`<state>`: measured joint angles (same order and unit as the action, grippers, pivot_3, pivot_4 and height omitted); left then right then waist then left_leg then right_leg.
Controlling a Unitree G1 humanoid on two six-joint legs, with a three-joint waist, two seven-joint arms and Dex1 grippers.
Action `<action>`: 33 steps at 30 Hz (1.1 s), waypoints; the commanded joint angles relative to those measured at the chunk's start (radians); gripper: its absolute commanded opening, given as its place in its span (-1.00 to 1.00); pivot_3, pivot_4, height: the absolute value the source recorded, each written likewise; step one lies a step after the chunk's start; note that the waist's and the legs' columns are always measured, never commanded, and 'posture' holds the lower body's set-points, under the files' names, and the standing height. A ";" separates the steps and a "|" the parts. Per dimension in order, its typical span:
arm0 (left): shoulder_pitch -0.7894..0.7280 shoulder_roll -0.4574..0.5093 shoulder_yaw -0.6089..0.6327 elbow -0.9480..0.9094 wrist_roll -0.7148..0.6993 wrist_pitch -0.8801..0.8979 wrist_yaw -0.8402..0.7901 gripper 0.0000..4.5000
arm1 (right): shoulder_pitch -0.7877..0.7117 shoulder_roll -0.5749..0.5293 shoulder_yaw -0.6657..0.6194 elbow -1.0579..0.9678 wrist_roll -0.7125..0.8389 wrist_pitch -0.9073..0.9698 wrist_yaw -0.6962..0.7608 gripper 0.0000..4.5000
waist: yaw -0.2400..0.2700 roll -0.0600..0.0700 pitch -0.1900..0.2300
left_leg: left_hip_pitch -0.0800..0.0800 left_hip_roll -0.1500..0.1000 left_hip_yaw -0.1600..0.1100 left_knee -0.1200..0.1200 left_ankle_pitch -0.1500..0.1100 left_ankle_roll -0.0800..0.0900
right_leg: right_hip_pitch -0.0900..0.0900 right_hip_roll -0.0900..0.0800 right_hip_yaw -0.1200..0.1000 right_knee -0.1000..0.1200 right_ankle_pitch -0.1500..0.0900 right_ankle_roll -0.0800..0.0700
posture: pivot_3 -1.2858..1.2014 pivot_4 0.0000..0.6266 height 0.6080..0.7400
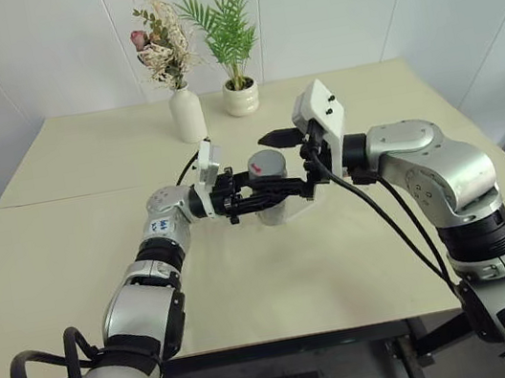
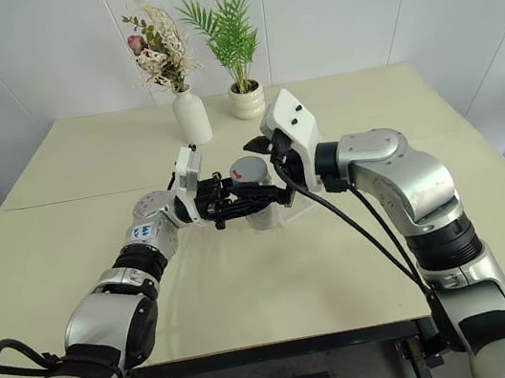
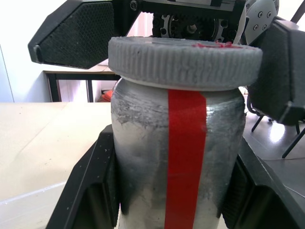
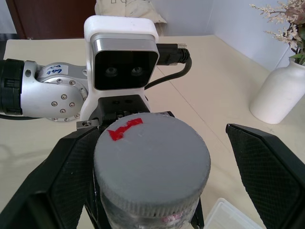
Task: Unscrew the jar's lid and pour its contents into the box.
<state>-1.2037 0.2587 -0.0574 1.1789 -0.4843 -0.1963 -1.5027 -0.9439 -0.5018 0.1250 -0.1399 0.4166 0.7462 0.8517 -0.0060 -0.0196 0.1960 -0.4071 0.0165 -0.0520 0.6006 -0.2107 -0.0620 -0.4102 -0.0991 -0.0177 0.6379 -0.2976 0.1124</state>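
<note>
Jar upright, held above the table near its middle, red strip down its side. Left gripper clamped on the jar body, fingers either side. Lid on the jar, grey, red mark on top. Right gripper spread wide around the lid, one finger standing clear of it. Box corner just beside the jar, low. White vase and plant pot at the table's far edge.
</note>
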 commanded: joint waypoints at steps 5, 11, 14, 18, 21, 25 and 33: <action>-0.006 0.014 0.005 -0.035 -0.009 -0.001 -0.112 -0.03 | -0.012 0.005 -0.005 -0.005 -0.003 -0.027 0.009 0.97 | 0.000 0.000 0.000 | 0.000 0.000 0.000 0.000 0.000 0.000 | 0.000 0.000 0.000 0.000 0.000 0.000 | 0.03 -0.52 1.00; -0.004 0.014 0.006 -0.036 -0.010 -0.003 -0.112 -0.03 | -0.020 0.008 -0.013 0.002 0.000 -0.033 0.017 0.97 | 0.000 0.000 0.000 | 0.000 0.000 0.000 0.000 0.000 0.000 | 0.000 0.000 0.000 0.000 0.000 0.000 | 0.03 -0.52 1.00; -0.004 0.013 0.006 -0.035 -0.009 -0.004 -0.112 -0.03 | -0.027 0.008 -0.018 0.007 0.003 -0.037 0.020 0.97 | 0.000 0.000 0.000 | 0.000 0.000 0.000 0.000 0.000 0.000 | 0.000 0.000 0.000 0.000 0.000 0.000 | 0.03 -0.52 1.00; -0.001 0.013 0.006 -0.037 -0.010 -0.004 -0.112 -0.03 | -0.032 0.007 -0.020 0.007 0.004 -0.046 0.023 0.97 | 0.000 0.000 0.000 | 0.000 0.000 0.000 0.000 0.000 0.000 | 0.000 0.000 0.000 0.000 0.000 0.000 | 0.03 -0.52 1.00; 0.002 0.012 0.005 -0.039 -0.010 -0.006 -0.112 -0.03 | -0.034 0.009 -0.024 0.008 0.009 -0.042 0.022 0.97 | 0.000 0.000 0.000 | 0.000 0.000 0.000 0.000 0.000 0.000 | 0.000 0.000 0.000 0.000 0.000 0.000 | 0.03 -0.52 1.00; 0.003 0.011 0.006 -0.040 -0.011 -0.006 -0.112 -0.03 | -0.033 0.009 -0.024 0.010 0.009 -0.043 0.023 0.97 | 0.000 0.000 0.000 | 0.000 0.000 0.000 0.000 0.000 0.000 | 0.000 0.000 0.000 0.000 0.000 0.000 | 0.03 -0.52 1.00; 0.002 0.010 0.008 -0.037 -0.010 -0.010 -0.112 -0.03 | -0.033 0.006 -0.020 0.009 0.019 -0.032 0.035 0.15 | 0.000 0.000 0.000 | 0.000 0.000 0.000 0.000 0.000 0.000 | 0.000 0.000 0.000 0.000 0.000 0.000 | 0.03 -0.52 1.00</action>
<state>-1.1975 0.2603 -0.0564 1.1767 -0.4848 -0.1964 -1.5027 -0.9575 -0.4943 0.1244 -0.1136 0.4296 0.7218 0.8902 -0.0058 -0.0197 0.1961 -0.4071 0.0165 -0.0517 0.6009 -0.2106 -0.0620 -0.4103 -0.0990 -0.0175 0.6380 -0.2975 0.1126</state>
